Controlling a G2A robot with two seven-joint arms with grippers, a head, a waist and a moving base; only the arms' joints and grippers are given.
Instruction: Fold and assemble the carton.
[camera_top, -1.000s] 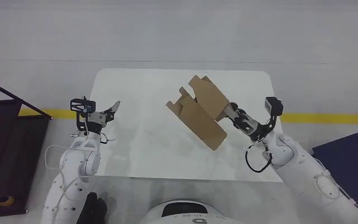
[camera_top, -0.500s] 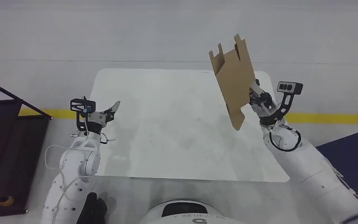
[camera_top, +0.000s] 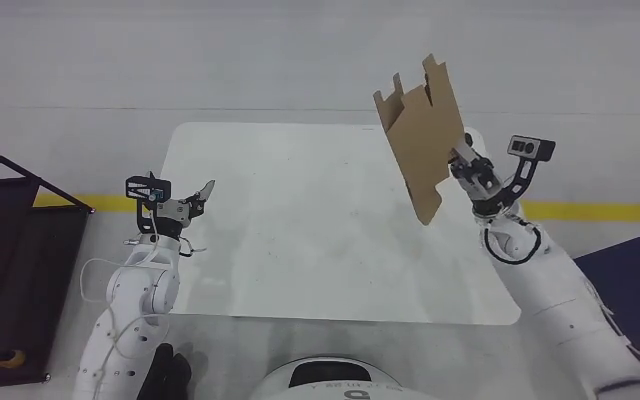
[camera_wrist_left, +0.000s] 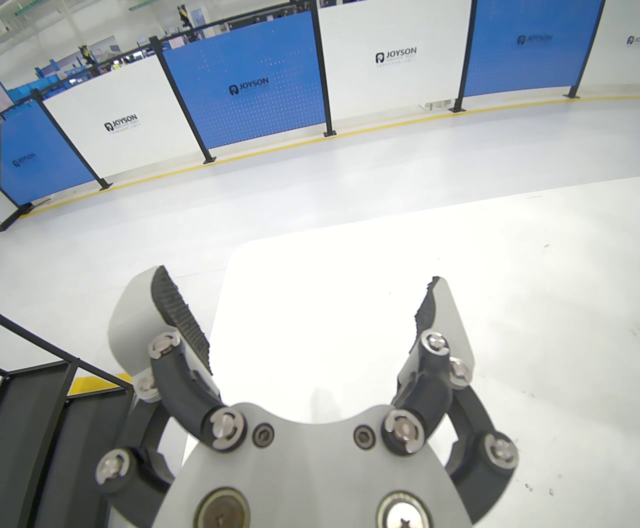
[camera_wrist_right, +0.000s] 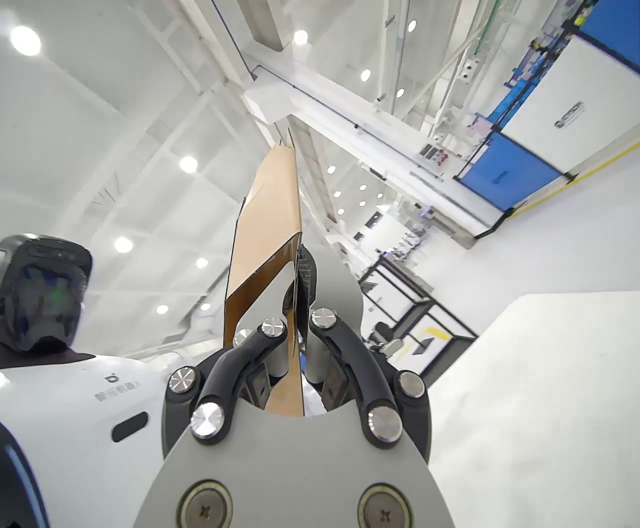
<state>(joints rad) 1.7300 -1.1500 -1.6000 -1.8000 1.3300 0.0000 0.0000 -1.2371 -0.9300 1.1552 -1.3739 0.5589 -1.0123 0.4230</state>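
Observation:
A flat brown carton (camera_top: 422, 135) is held up in the air over the far right corner of the white table (camera_top: 300, 250), standing almost on edge with its notched flaps uppermost. My right gripper (camera_top: 462, 160) is shut on the carton's right edge. In the right wrist view the carton (camera_wrist_right: 267, 225) shows edge-on, pinched between the fingers of the right gripper (camera_wrist_right: 298, 280). My left gripper (camera_top: 200, 195) hovers at the table's left edge, open with nothing between its fingers; the left wrist view shows this left gripper (camera_wrist_left: 300, 300) spread wide above the bare table corner (camera_wrist_left: 350, 280).
A black frame (camera_top: 25, 260) stands on the floor left of the table. A yellow floor line (camera_top: 580, 211) shows on both sides of the table. Blue and white partition panels (camera_wrist_left: 240, 95) stand far beyond the table.
The right arm swung the carton up off the table surface into a near-vertical pose at the far right corner, then shifted slightly right. The left arm has stayed put.

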